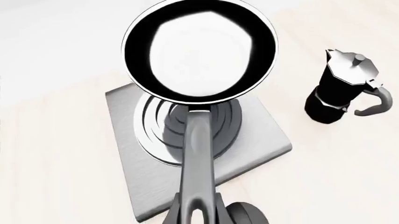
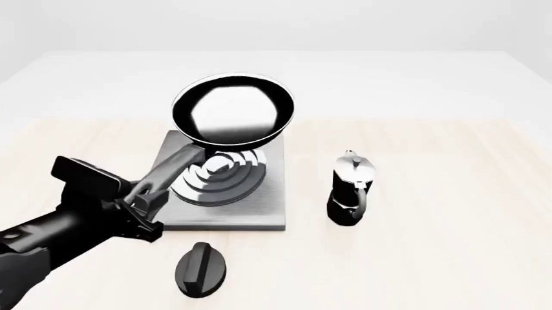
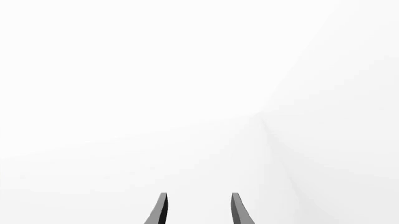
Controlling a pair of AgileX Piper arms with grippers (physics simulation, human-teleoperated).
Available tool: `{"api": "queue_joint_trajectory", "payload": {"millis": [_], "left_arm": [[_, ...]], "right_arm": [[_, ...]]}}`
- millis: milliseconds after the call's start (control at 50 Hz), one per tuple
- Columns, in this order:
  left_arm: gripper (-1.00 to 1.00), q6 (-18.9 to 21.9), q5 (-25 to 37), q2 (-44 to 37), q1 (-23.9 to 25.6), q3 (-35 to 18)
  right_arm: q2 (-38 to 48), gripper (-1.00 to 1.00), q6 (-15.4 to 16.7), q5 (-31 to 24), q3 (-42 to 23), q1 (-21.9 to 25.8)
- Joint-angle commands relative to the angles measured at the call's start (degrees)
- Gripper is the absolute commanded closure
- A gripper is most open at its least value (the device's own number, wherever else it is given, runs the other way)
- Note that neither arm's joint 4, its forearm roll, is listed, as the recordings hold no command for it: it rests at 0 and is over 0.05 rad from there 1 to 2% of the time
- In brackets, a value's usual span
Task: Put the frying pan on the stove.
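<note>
The frying pan (image 2: 233, 108) is held aloft above the stove (image 2: 222, 206), gripped far out along its long handle by the left claw (image 2: 142, 200), whose fingers are seen closed tight on that handle in the front view. The pan's bowl hangs over the far edge of the slab, toward twelve o'clock from the silver rings (image 2: 217, 177), and it looks tilted, its glossy inside turned toward the camera. A grip so far from the bowl is judged risky: the pan's weight could rotate the handle within the fingers. If it is lowered from here, the pan could be set down beyond the rings, partly off the slab. The moka pot (image 2: 350, 188) stands at three o'clock of the stove, apart from it; a wide swing could knock it. The black knob (image 2: 201, 269) lies at six o'clock on the table (image 2: 448, 258). The right claw (image 3: 196, 210) is seen with fingers parted, holding nothing.
</note>
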State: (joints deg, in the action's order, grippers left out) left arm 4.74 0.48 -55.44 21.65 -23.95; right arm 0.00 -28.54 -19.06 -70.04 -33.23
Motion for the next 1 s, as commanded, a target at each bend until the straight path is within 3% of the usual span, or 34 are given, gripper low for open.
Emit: {"api": "queue_joint_trajectory", "payload": {"millis": [20,620,1000], "left_arm": [[1.00,0.4,1.8,2.4,-0.2,-0.7],[1.00,0.0,9.7,10.2,-2.4,1.8],[1.00,-2.0,8.4,11.3,-1.9,4.8]], "right_arm": [[0.0,-1.00,0.3,-0.4,-0.5,0.1],[0.0,-1.00,1.1,-0.9,-1.0,0.7],[0.0,-1.00,1.6,-1.5,-1.7,1.1]]}}
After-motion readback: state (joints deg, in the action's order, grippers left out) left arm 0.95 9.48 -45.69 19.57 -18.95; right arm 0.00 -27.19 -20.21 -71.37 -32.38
